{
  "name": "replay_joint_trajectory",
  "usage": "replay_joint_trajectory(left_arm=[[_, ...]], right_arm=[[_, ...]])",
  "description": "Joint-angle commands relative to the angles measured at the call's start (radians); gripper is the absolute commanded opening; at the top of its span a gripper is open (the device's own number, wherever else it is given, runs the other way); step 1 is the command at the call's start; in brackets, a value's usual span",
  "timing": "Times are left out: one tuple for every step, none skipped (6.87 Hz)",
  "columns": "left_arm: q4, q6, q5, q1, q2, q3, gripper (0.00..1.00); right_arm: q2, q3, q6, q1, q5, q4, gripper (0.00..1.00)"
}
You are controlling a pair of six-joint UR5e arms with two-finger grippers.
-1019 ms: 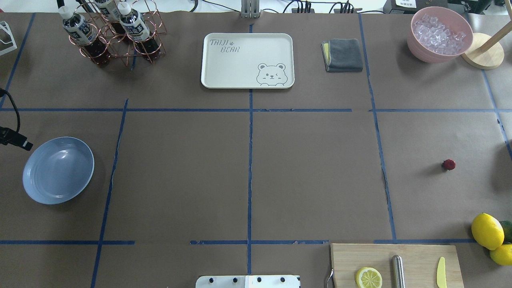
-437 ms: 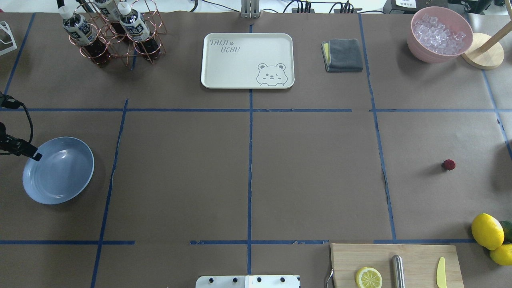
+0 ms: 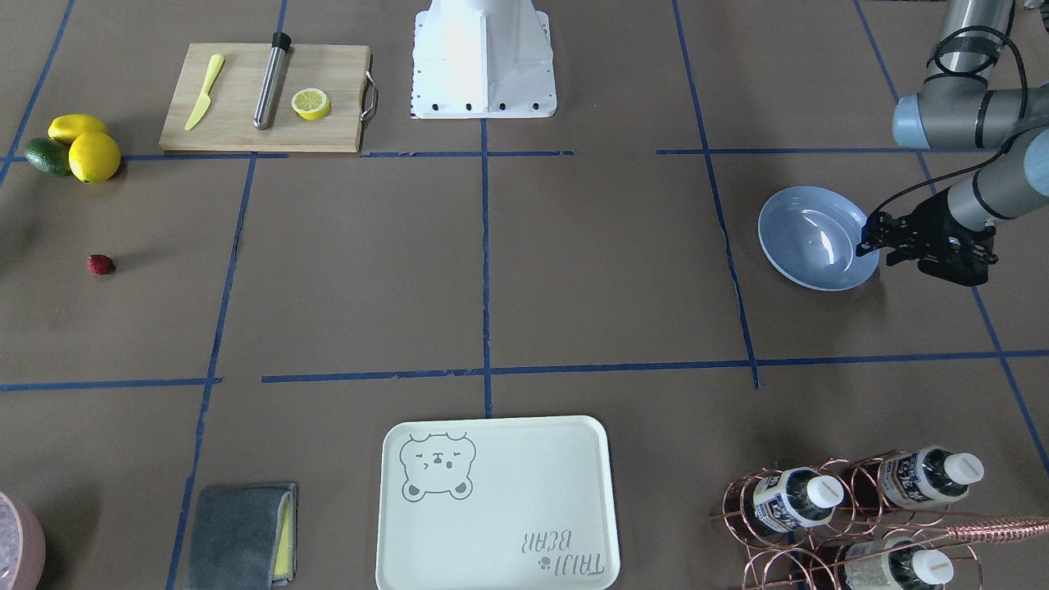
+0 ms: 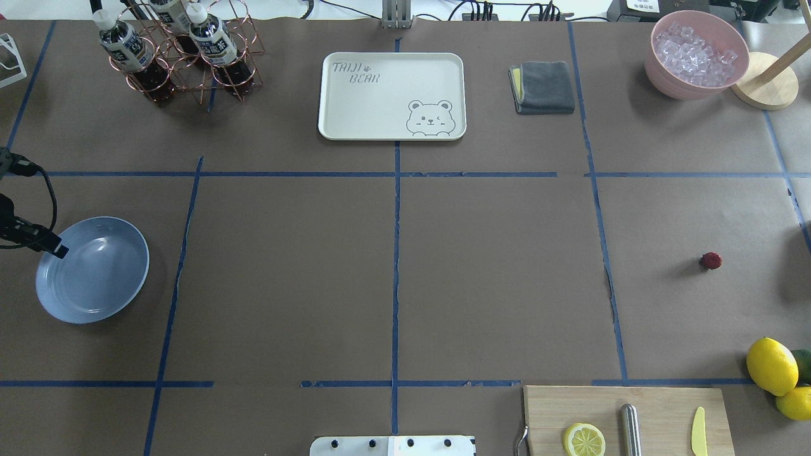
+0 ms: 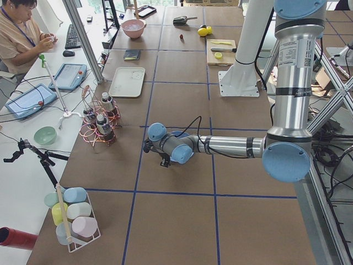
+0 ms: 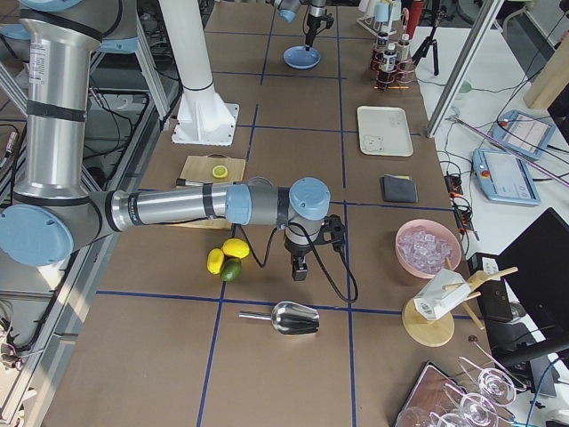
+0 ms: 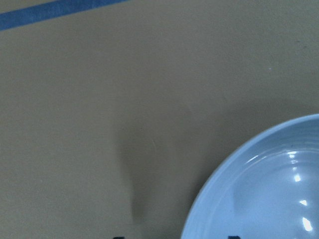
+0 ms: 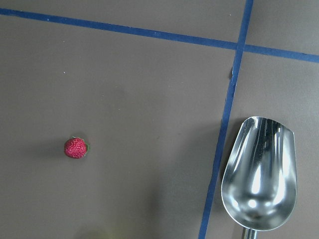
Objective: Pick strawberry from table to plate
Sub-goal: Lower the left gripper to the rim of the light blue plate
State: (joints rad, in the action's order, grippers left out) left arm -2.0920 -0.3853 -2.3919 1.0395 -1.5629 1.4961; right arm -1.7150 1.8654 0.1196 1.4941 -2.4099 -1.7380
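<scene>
1. Matt brown paper covers the surface (image 4: 494, 278), gridded with blue tape (image 4: 396, 253).
2. The light-blue plate (image 4: 101, 282) looks smooth and glossy, catching bright highlights.
3. The strawberry (image 8: 76, 148) looks rough and pitted.
4. The scoop (image 8: 259, 174) gleams in polished metal.
5. The cutting board (image 3: 332, 123) is pale wood; the cloth (image 4: 546, 87) is soft grey fabric.

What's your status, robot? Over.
Left gripper open, empty, at plate rim. Right gripper: jaws unreadable. Strawberry on table, ungrasped, far from plate. Nothing between them.

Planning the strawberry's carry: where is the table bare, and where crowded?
Bare: the middle between the bear tray, plate, strawberry and cutting board. Crowded: lemons beside the board; bottle rack, cloth and ice bowl along the far edge.
</scene>
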Motion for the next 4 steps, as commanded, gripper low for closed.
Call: replay_joint_trajectory(left_arm=[[0.001,-0.006,0.0,-0.001,0.001,0.003,0.0],[0.001,-0.01,-0.003,-0.001,0.0,0.022,0.0],[0.01,-0.017,-0.009,-0.001,-0.009,0.089,0.0],[0.01,-0.152,-0.01,-0.001,-0.025,0.16,0.0]], right_arm=[[0.0,0.001,0.0,0.0,0.0,0.002,1.0],[0.0,0.001,0.0,0.0,0.0,0.002,1.0],[0.0,0.002,0.0,0.0,0.0,0.002,1.0],[0.0,0.003,0.0,-0.002,0.0,0.002,1.0]])
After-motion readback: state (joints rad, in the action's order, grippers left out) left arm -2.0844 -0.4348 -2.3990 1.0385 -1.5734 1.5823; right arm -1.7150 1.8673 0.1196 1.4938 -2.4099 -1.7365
